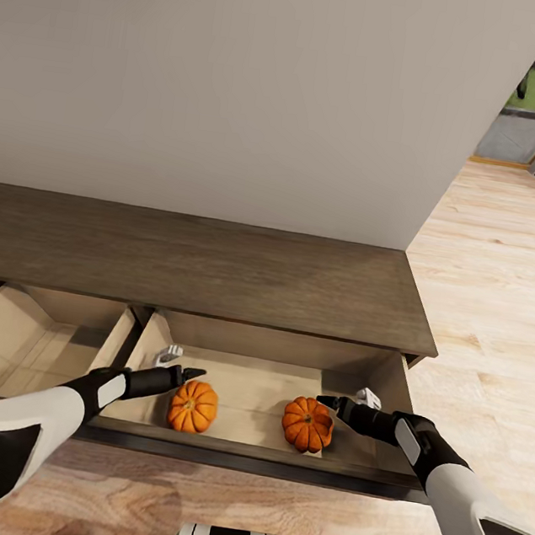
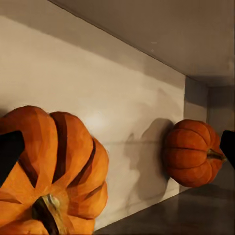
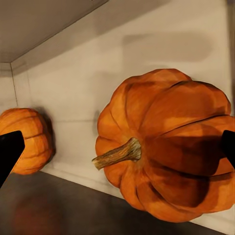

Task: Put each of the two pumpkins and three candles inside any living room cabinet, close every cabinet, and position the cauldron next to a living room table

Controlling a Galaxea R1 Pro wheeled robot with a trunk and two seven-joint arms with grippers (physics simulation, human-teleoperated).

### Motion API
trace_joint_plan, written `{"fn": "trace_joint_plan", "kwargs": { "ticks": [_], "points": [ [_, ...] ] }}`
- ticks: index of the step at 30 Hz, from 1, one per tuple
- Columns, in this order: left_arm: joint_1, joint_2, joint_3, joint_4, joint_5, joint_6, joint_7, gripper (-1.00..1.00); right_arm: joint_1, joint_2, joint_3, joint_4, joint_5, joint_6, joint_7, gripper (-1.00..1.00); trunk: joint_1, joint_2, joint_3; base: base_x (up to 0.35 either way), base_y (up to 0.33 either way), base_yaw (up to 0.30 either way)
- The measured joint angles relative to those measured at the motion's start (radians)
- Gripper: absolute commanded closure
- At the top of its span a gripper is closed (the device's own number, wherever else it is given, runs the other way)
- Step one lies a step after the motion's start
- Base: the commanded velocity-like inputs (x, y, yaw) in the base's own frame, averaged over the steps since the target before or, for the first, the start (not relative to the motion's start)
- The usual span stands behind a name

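Item: two pumpkins, left (image 1: 192, 407) and right (image 1: 308, 424), resting in the cabinet's (image 1: 199, 271) open drawer (image 1: 267, 391). Your left hand (image 1: 187, 373) and right hand (image 1: 327, 402): spread, empty, beside them. Next, probably: withdraw, fetch candles.

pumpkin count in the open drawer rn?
2. Both lie in the right open drawer of the cabinet: left pumpkin by the left gripper, right pumpkin by the right gripper. Drawer's front strip is visible.
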Motion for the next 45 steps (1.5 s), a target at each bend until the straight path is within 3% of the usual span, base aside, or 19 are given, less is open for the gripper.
{"fn": "trace_joint_plan", "kwargs": {
  "ticks": [5, 11, 14, 19, 24, 28, 32, 39, 41, 43, 45],
  "points": [
    [0.002, -0.012, -0.001, -0.010, -0.002, 0.002, -0.040, -1.00, 0.000, -0.005, 0.000, -0.001, 0.000, 0.000, 0.012, -1.00, 0.000, 0.000, 0.000, 0.000, 0.000, 0.000],
    [0.003, -0.027, -0.001, -0.020, -0.003, 0.010, -0.045, -1.00, 0.000, -0.035, 0.000, 0.002, 0.002, 0.000, 0.121, -1.00, 0.000, 0.000, 0.000, 0.000, 0.000, 0.000],
    [0.004, -0.040, 0.000, -0.025, -0.003, 0.011, -0.045, -1.00, 0.000, -0.038, 0.000, 0.003, 0.023, 0.000, 0.135, -1.00, 0.000, 0.000, 0.000, 0.000, 0.000, 0.000],
    [0.005, -0.074, -0.008, -0.035, -0.005, 0.016, -0.046, -1.00, 0.000, -0.038, 0.000, 0.005, 0.073, 0.000, 0.154, -1.00, -0.002, 0.001, 0.019, 0.000, 0.000, 0.000],
    [0.005, -0.081, -0.049, -0.082, -0.005, 0.018, -0.047, -1.00, 0.000, -0.041, 0.000, 0.002, 0.082, 0.001, 0.173, -1.00, -0.005, 0.002, 0.039, 0.000, 0.000, 0.000],
    [0.002, -0.080, -0.063, -0.110, -0.005, 0.033, -0.047, -1.00, 0.000, -0.060, 0.000, -0.002, 0.084, 0.005, 0.228, -1.00, -0.006, 0.003, 0.054, 0.000, 0.000, 0.000],
    [-0.002, -0.079, -0.074, -0.113, -0.005, 0.122, -0.046, -1.00, 0.000, -0.092, 0.000, -0.007, 0.085, 0.064, 0.281, -1.00, -0.008, 0.004, 0.069, 0.000, 0.000, 0.000],
    [-0.015, -0.064, -0.083, -0.109, -0.006, 0.146, -0.046, -1.00, 0.000, -0.143, 0.000, -0.004, 0.084, 0.089, 0.387, -1.00, -0.011, 0.006, 0.097, 0.000, 0.000, 0.000],
    [-0.018, -0.054, -0.121, -0.105, -0.006, 0.148, -0.045, -1.00, 0.000, -0.159, 0.000, -0.003, 0.083, 0.092, 0.393, -1.00, -0.012, 0.006, 0.104, 0.000, 0.000, 0.000],
    [-0.019, -0.048, -0.217, -0.103, -0.005, 0.154, -0.046, -1.00, 0.000, -0.171, 0.000, -0.005, 0.086, 0.125, 0.396, -1.00, -0.013, 0.007, 0.112, 0.000, 0.000, 0.000],
    [-0.019, -0.043, -0.244, -0.103, -0.003, 0.160, -0.046, -1.00, 0.000, -0.180, 0.000, -0.006, 0.087, 0.135, 0.396, -1.00, -0.014, 0.007, 0.120, 0.000, 0.000, 0.000]
  ]
}}
